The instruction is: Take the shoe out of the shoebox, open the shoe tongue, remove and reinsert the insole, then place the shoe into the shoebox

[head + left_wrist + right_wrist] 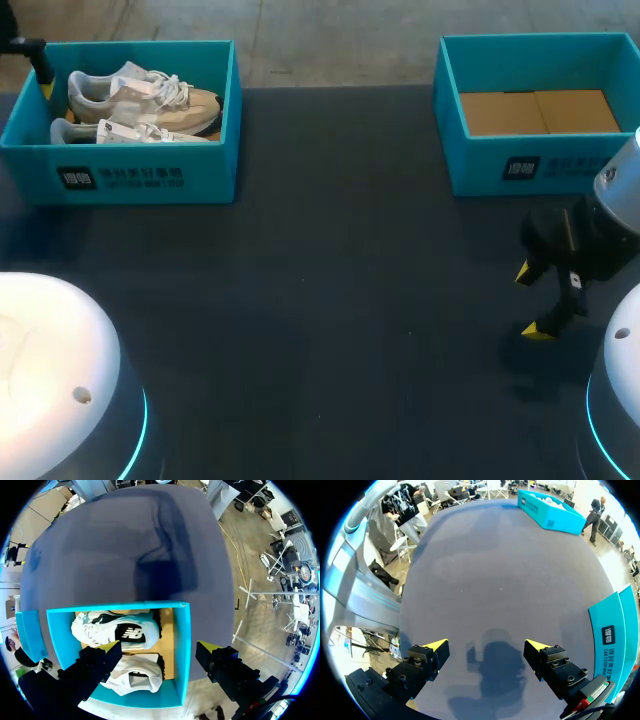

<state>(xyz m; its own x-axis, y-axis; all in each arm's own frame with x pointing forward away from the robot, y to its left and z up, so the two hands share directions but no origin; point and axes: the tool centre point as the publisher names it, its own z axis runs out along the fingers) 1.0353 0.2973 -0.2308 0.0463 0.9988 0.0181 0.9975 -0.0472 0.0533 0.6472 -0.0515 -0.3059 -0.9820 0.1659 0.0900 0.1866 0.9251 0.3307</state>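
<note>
A teal shoebox (150,178) at the table's far left holds a pair of pale sneakers (150,100) lying on their sides. In the left wrist view my left gripper (160,649) hangs open above that box (182,645), one finger over the shoes (120,630), the other outside the box wall. In the head view only a black part of that arm (30,50) shows at the box's far left corner. My right gripper (535,300) (487,644) is open over bare table at the right, holding nothing.
A second teal box (540,165) stands at the far right, showing only its cardboard floor; its wall (615,640) is close beside the right gripper. White arm bases (50,370) (620,400) fill the near corners. Dark table (350,280) lies between the boxes.
</note>
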